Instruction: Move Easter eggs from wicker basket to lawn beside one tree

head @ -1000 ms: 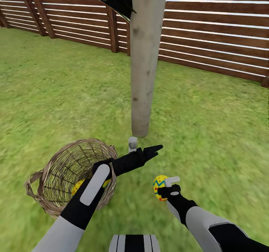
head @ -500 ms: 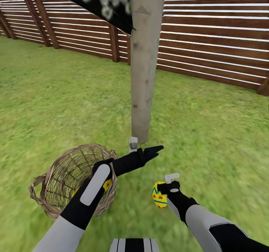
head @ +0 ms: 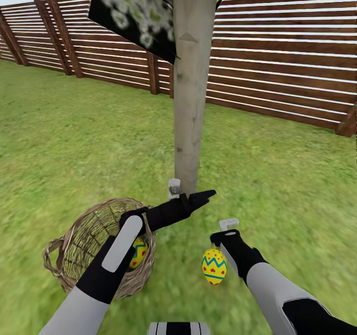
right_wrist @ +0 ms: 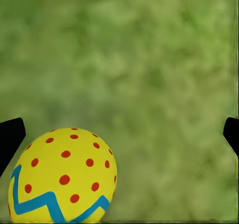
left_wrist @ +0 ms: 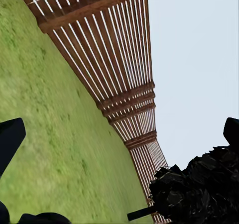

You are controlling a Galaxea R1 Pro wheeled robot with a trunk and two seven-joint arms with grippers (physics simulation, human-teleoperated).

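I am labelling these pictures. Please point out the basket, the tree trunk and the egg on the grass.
basket (head: pixel 84 235), head view, inner woven wall.
tree trunk (head: pixel 190 101), head view, middle of trunk.
egg (head: pixel 214 267), head view, its zigzag band.

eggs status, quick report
Right gripper open, egg just below it, over the lawn near the tree. Left gripper open, holding nothing. One egg visible in basket. Nothing in the way.

A yellow egg with blue zigzag bands and red dots (head: pixel 214 267) shows against mottled green grass (head: pixel 74 136), beside a tan-brown woven wicker basket (head: pixel 74 245).
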